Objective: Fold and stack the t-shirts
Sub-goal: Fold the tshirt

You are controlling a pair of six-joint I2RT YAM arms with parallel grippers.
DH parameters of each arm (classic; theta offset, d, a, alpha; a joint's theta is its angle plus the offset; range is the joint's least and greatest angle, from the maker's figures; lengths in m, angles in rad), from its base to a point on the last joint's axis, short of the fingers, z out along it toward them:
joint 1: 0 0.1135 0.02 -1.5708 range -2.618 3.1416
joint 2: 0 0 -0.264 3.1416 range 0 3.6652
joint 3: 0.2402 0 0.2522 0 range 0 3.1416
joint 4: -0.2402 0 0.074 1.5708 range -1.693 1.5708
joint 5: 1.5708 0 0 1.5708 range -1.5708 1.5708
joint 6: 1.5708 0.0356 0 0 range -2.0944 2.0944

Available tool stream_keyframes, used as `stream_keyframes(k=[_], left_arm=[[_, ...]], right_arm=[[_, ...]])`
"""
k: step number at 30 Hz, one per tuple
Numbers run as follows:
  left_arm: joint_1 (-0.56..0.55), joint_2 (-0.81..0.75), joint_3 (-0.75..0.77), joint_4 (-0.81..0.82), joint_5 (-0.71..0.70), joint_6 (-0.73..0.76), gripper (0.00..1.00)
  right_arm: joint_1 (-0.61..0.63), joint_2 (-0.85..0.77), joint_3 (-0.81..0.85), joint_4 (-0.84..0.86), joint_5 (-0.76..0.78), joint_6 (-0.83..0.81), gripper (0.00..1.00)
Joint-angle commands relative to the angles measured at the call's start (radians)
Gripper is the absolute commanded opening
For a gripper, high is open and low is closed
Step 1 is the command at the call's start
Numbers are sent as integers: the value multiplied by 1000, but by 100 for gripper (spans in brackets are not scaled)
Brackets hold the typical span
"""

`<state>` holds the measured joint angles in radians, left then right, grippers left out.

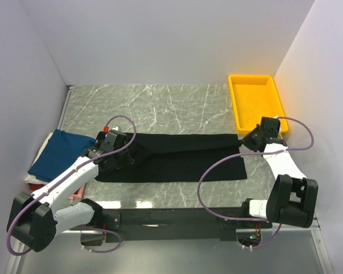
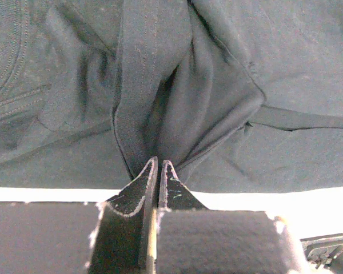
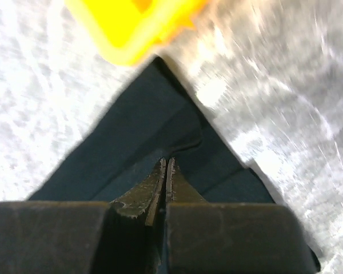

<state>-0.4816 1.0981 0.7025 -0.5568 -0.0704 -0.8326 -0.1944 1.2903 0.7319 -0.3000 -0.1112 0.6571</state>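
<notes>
Black t-shirt (image 1: 183, 157) stretched long across the middle of the grey marble table (image 1: 160, 108), left to right. Left gripper (image 2: 159, 165) squeezed tight on a bunched-up fold at the left end. Right gripper (image 3: 166, 165) squeezed tight on a pointy corner at the right end, just beside the yellow plastic tray (image 1: 235, 108). Folded navy-blue t-shirt (image 1: 60, 151) at the left edge of the table, on top of a small pile, with a bit of pink cloth (image 1: 75, 195) peeking out below.

Could go wrong: pulling too hard from both ends and slipping the thin cloth out of one pinch. Then a floppy end and a crooked fold. Could also drag the right corner up over the tray's rim and snag it there. Might lift one side higher than the other and end up with lumps, with so many wrinkles bunched near the left pinch.

Soft, thin, floppy cloth, with neat stitched lines along a hem. Smooth, shiny, hard table with white veins. Hard, bright tray, a box shape with round corners.
</notes>
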Motion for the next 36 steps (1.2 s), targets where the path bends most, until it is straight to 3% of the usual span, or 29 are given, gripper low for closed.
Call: stream_keyframes(k=[1, 8, 10, 11, 13, 14, 17, 20, 25, 30, 36], left_arm=[[-5, -29, 45, -29, -25, 0, 1], [-5, -27, 20, -17, -5, -2, 1], [-5, -21, 17, -9, 9, 7, 1], [-5, -20, 14, -3, 18, 7, 1], [-5, -23, 15, -2, 26, 10, 8], [-5, -29, 12, 6, 35, 12, 21], [-5, -56, 20, 12, 52, 15, 42], [-5, -63, 57, -28, 17, 3, 51], [21, -76, 124, -130, -127, -91, 51], [125, -26, 163, -157, -164, -157, 47], [149, 88, 152, -36, -123, -146, 44]], right_arm=[[3, -72, 52, -36, 41, -17, 0], [-8, -71, -78, -8, 26, -27, 0], [-19, -59, -115, 15, -8, -24, 6], [-33, -56, -133, 27, -52, -19, 16], [-40, -65, -149, 35, -85, -14, 25], [-40, -74, -155, 38, -97, -17, 29], [-39, -114, -161, 30, -111, -36, 38], [-20, -138, -146, 9, -114, -65, 42], [122, -154, -66, -37, -29, -76, 44], [346, -88, 59, -76, 100, -79, 45], [450, 32, 127, -17, 25, -99, 45]])
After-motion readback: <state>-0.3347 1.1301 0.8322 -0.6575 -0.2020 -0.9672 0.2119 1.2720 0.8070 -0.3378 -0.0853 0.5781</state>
